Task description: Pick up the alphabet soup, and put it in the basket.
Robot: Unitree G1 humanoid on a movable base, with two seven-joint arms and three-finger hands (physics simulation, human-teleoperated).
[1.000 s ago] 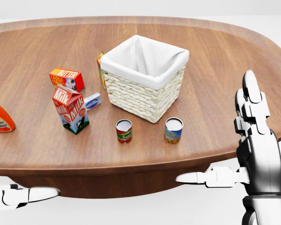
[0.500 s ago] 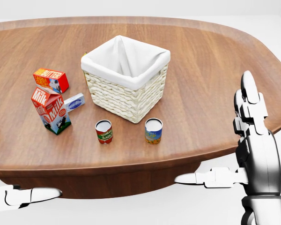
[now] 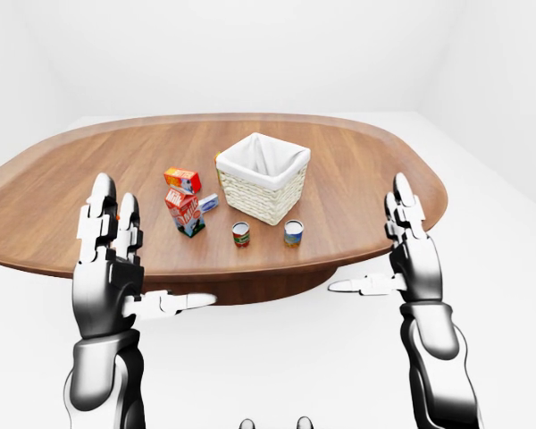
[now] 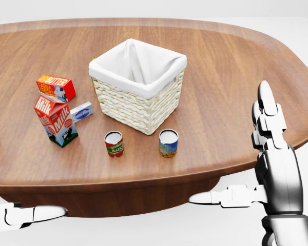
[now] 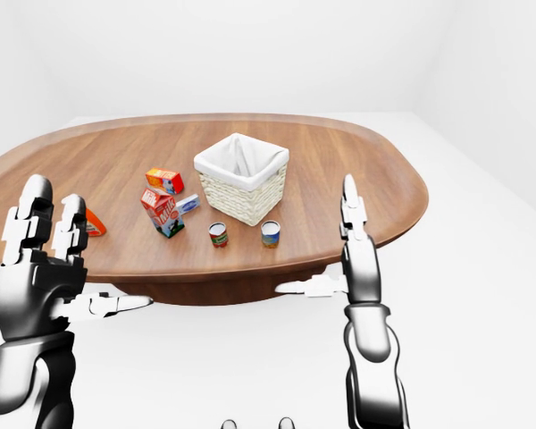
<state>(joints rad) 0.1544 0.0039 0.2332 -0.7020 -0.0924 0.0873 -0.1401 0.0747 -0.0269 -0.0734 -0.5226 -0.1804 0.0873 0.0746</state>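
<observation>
Alphabet soup (image 4: 168, 143) stands just below basket (image 4: 137, 86).

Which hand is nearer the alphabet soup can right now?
Right. The right hand stands open at the table edge, right of the alphabet soup. The left hand is open too, farther off past the milk carton.

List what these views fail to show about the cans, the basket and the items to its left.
- Can labels: the two cans, red and blue, have the backs of their labels hidden in every view.
- Basket: its floor is hidden by its own liner in the head view.
- Orange box: the basket hides most of it.
- Orange bottle: the left hand partly covers it; the head view cuts it off.
</observation>
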